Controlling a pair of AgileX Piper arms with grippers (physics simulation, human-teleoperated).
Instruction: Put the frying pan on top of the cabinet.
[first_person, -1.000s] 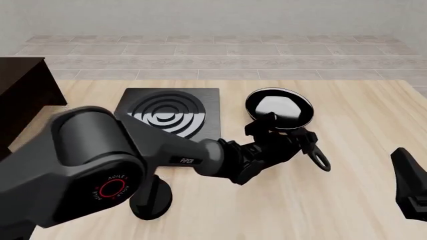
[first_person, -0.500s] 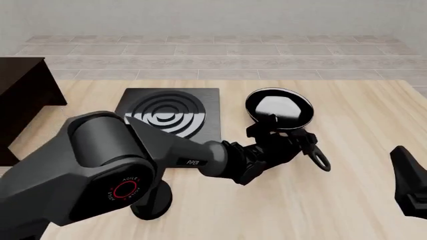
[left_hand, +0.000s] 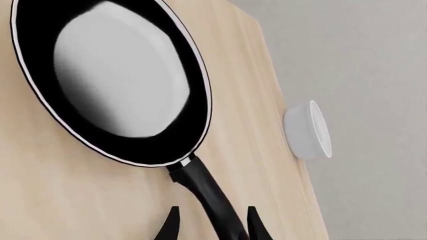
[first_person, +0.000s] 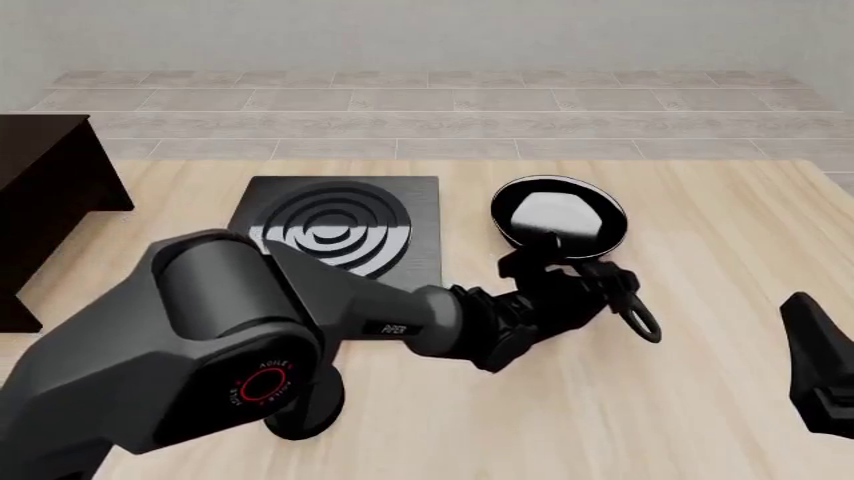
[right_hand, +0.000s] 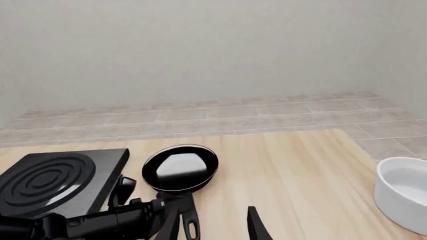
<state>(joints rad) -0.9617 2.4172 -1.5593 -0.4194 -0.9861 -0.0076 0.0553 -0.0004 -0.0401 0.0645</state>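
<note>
2 fingers of the left gripper (left_hand: 210, 227) straddle the frying pan (first_person: 558, 220) handle mid-frame, not visibly clamped, so close squarely before lifting toward the cabinet (first_person: 47, 190) at left.

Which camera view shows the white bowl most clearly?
The right wrist view: the white bowl sits on the table near its right edge, its inside visible. The left wrist view shows it only sideways at the table edge. The front view does not show it.
</note>
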